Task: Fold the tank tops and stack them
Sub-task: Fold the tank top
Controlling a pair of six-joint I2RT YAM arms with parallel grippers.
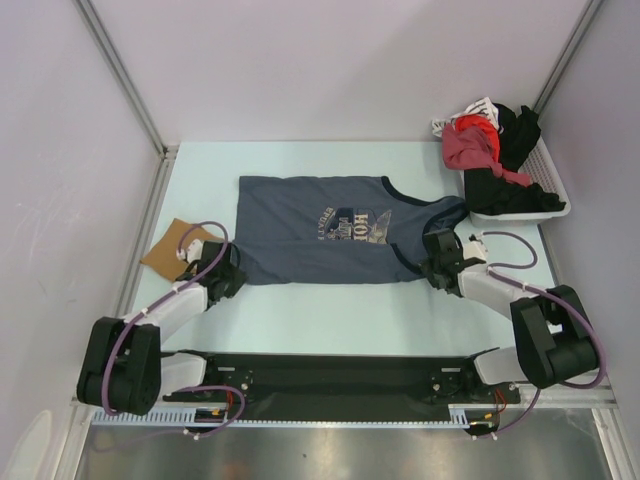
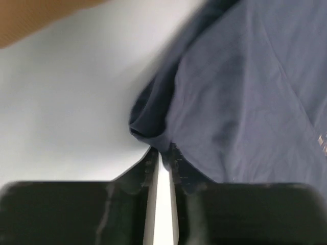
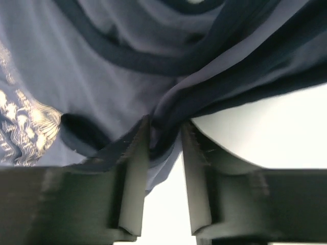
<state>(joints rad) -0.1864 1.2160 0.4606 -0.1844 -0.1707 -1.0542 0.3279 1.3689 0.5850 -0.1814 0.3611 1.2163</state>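
The slate-blue tank top [image 1: 300,235] lies on the table with its near side folded over toward the print, printed side up, with its neck toward the right. My left gripper [image 1: 232,268] sits at its near-left hem corner. In the left wrist view the jaws [image 2: 162,153] stand almost together, pinching a bunched fold of the blue cloth [image 2: 240,92] at their tips. My right gripper [image 1: 437,262] is at the near-right shoulder strap. Its fingers [image 3: 164,127] press on gathered blue cloth with dark trim [image 3: 127,61]. The tan-brown tank top [image 1: 168,250] lies folded at the left, just beyond the left gripper.
A white basket [image 1: 552,185] at the back right holds a red garment [image 1: 468,145] and black clothes. Enclosure walls and metal posts border the table at left, back and right. The arms' black base rail [image 1: 320,385] runs along the near edge.
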